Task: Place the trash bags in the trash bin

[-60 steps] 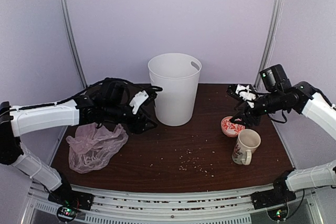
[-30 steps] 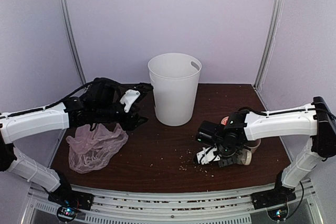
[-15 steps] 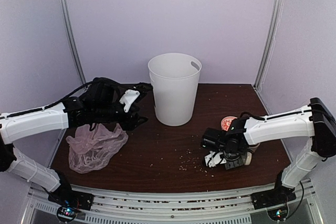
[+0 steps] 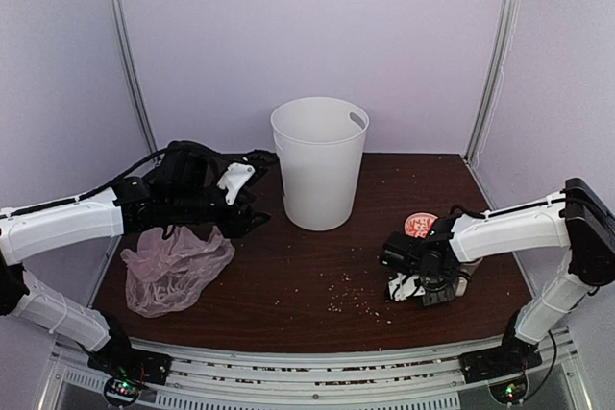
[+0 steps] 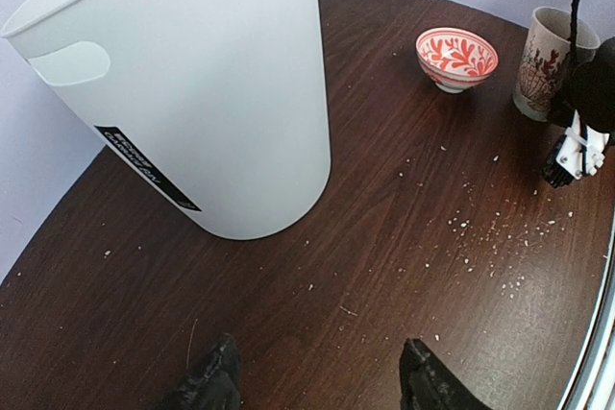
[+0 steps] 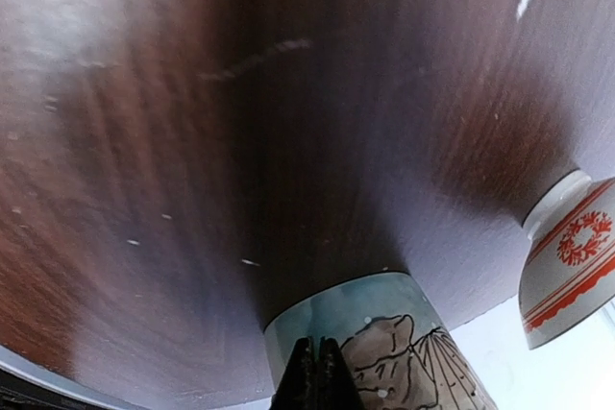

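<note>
The pale-pink trash bag [image 4: 175, 269] lies crumpled on the table at the front left. The white trash bin [image 4: 319, 162] stands upright at the back centre and fills the upper left of the left wrist view [image 5: 192, 93]. My left gripper [image 4: 264, 189] hovers between bag and bin, just left of the bin. Its jaws stand part open over bare wood [image 5: 317, 352] with nothing between them. My right gripper [image 4: 437, 293] is low at the front right, shut and empty. Its tips [image 6: 317, 343] point at the side of a mug; I cannot tell whether they touch it.
A floral mug [image 6: 384, 343] stands at the right, mostly behind the right gripper in the top view. A red-patterned bowl [image 4: 419, 226] sits just behind it. Pale crumbs [image 4: 351, 300] are scattered over the dark wooden table [image 4: 307, 256]. Walls and metal posts close the back.
The right arm came down from the back right to the table front, then slid right to the mug, and its jaws closed. The left arm drew back slightly from the bin, then held still.
</note>
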`<state>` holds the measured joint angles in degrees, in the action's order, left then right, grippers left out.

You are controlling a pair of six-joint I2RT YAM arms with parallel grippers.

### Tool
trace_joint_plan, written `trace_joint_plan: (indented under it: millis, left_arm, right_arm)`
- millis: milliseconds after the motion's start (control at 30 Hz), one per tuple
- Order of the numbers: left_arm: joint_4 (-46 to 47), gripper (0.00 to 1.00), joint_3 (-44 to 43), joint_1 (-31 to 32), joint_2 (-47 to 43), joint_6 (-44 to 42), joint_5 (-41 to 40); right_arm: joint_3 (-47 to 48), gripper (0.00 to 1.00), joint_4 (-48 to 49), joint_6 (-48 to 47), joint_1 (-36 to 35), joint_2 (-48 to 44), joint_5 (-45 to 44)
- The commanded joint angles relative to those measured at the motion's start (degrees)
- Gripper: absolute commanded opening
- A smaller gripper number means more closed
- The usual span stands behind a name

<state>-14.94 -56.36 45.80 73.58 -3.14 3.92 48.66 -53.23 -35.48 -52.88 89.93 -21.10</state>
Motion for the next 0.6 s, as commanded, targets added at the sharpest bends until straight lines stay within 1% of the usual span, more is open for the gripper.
trace_joint_plan:
  millis: [0, 367, 567]
  left_arm:
    - [0.83, 0.58, 0.08, -0.05, -0.59, -0.38, 1.16]
    - [0.72, 0.58, 0.10, -0.07, -1.24, -0.29, 1.65]
    - [0.62, 0.58, 0.04, -0.06, -1.33, -0.28, 1.96]
  right_arm:
    - [-0.87, 0.00, 0.95, -1.84, 2.91, -0.71, -3.59]
    - [-1.87, 0.00, 4.34, -9.56, 13.93, -1.89, -5.00]
    - [-1.73, 0.00, 5.26, -11.79, 17.44, -1.97, -5.33]
